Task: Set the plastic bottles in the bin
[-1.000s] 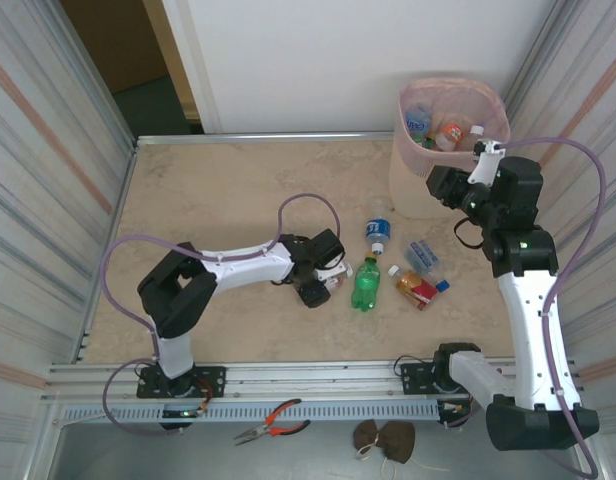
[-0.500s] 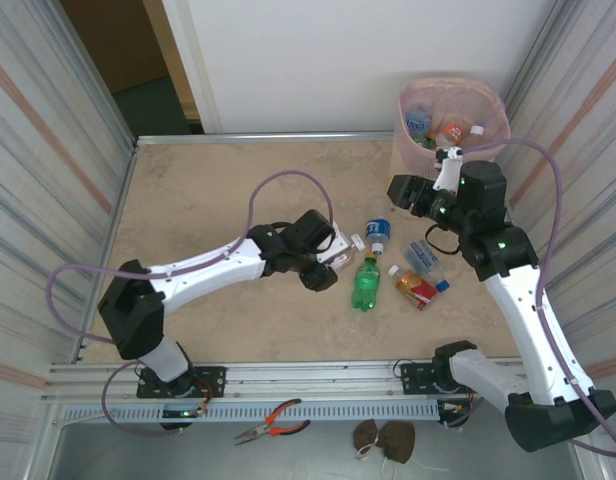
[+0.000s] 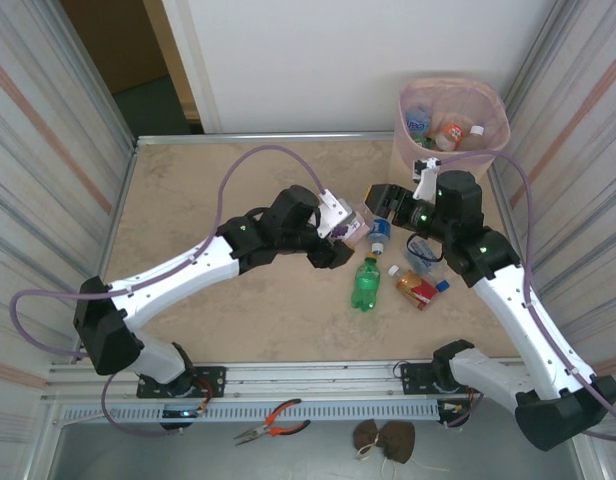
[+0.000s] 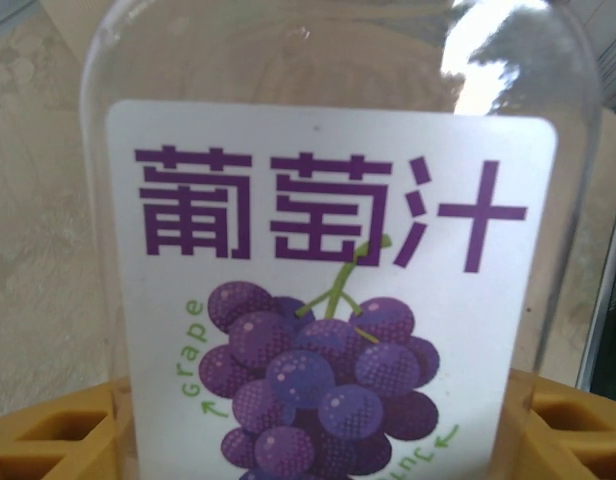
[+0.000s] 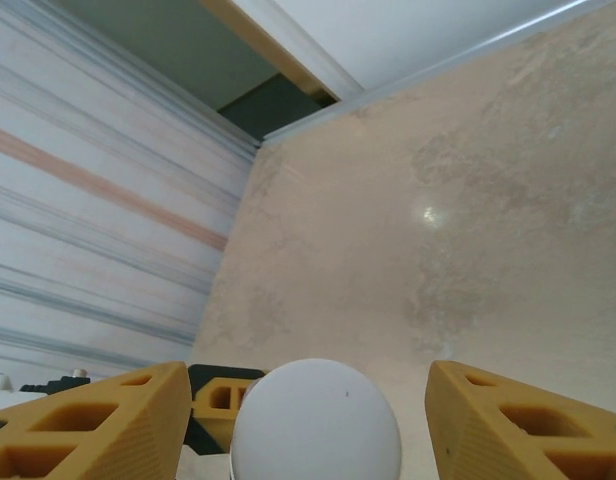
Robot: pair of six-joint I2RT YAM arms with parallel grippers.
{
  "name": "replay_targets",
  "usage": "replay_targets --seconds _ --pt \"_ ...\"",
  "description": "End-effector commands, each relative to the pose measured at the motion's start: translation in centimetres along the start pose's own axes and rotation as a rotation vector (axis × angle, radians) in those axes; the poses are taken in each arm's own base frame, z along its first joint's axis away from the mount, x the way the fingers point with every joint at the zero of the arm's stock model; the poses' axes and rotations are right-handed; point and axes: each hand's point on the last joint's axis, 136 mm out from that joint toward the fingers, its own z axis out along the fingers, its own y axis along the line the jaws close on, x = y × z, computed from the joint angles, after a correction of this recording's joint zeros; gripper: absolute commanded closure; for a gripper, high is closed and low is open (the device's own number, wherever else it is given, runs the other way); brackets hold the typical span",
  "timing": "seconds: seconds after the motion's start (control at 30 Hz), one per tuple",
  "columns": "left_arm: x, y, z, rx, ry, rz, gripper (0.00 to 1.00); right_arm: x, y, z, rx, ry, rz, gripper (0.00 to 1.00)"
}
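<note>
Honestly, left pincer (image 4: 310, 440) grips the grape bottle (image 4: 328, 250), right pincer (image 5: 306, 378) sits open just beside it, so they could clash and drop it.

Beige marbled tabletop (image 3: 203, 175), white back wall (image 3: 338, 60), striped side panels (image 3: 38, 180), dark doorway (image 3: 148, 95)

At the bottom edge, the yellow fingers (image 5: 98, 425) of the right gripper (image 5: 308, 372) stand apart, a white rounded cap (image 5: 316, 425) between them, touching neither. Beige marbled tabletop (image 5: 468, 220) lies beyond, a striped wall (image 5: 88, 200) at left.

Grape-juice bottle (image 4: 328, 300): clear glossy plastic; table (image 3: 208, 190): matt mottled beige.
</note>
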Motion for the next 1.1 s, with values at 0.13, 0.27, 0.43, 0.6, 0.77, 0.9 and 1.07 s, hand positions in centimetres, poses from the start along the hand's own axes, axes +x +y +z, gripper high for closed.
replay_targets --seconds 0.13,0.27,0.43,0.6,0.77,0.9,1.07 --pt "-4.4 -0.9 -2.4 0.041 -0.146 0.002 0.4 -0.5 1.3 0.3 -0.046 -0.039 0.035 0.51" --pt "-4.3 -0.9 -2.3 0.041 -0.147 0.003 0.4 -0.5 1.1 0.2 -0.027 -0.042 0.03 0.58" --pt "-4.4 -0.8 -2.5 0.038 -0.159 -0.001 0.4 -0.6 1.3 0.2 -0.031 -0.044 0.023 0.64" --pt "-4.4 -0.7 -3.1 0.028 -0.163 -0.009 0.25 -0.9 1.4 0.1 -0.027 -0.059 0.01 0.66" --pt "-4.2 -0.5 -4.0 0.005 -0.174 -0.011 0.1 -2.1 1.5 0.0 0.011 -0.087 -0.056 0.66" --pt "-3.7 -0.1 -4.7 -0.017 -0.176 -0.013 0.09 -4.1 1.9 -0.8 0.067 -0.123 -0.172 0.64" --pt "-2.9 0.0 -5.5 -0.033 -0.174 -0.022 0.08 -7.8 2.1 -2.1 0.119 -0.174 -0.306 0.64"
